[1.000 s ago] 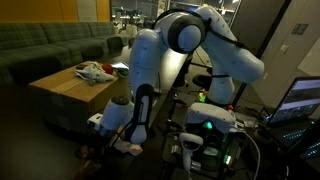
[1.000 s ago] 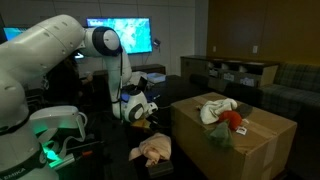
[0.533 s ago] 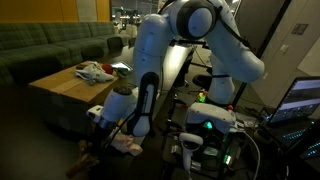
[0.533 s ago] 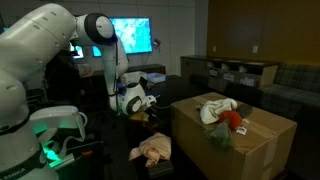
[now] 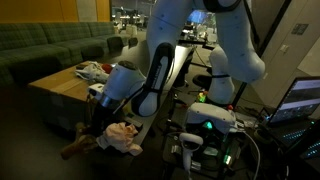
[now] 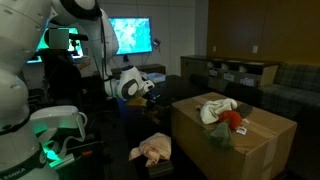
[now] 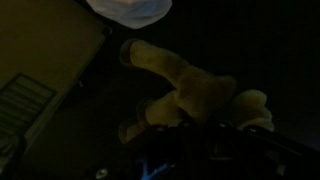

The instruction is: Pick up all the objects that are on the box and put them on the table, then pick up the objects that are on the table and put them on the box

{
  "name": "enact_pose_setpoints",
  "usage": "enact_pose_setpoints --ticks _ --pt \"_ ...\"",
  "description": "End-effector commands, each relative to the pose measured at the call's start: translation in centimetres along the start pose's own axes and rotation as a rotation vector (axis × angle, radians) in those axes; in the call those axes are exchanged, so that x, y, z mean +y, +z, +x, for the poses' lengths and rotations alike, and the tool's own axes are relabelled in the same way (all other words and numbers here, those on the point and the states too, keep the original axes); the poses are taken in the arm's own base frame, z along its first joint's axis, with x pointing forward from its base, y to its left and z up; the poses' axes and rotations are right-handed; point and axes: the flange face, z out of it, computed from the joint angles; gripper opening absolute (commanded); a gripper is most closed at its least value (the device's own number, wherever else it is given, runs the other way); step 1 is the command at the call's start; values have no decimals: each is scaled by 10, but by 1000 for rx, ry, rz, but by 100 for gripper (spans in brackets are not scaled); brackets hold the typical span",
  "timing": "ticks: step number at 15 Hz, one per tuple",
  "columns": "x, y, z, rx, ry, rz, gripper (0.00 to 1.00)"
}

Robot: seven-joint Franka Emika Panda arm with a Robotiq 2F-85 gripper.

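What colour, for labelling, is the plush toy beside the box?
Plush toy: tan, best in an exterior view.

dim room lit by a glowing screen point(image 6: 130, 35); wrist view dark and blurred

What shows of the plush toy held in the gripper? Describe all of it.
The plush toy looks pale tan, soft and fuzzy, with stubby limbs splayed outward. It is held low beside the cardboard box, between the gripper's fingers. Its face cannot be made out.
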Motion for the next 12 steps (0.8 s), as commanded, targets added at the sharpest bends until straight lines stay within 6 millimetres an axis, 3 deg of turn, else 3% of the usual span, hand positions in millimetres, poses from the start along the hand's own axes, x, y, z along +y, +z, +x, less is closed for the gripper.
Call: enact_pose_setpoints --ticks 1,7,10,12 --pt "19 -60 15 21 13 -23 3" --pt "77 -129 51 85 87 -86 3" --pt "114 -147 66 103 134 -128 3" --pt "139 -149 75 105 162 -161 3"
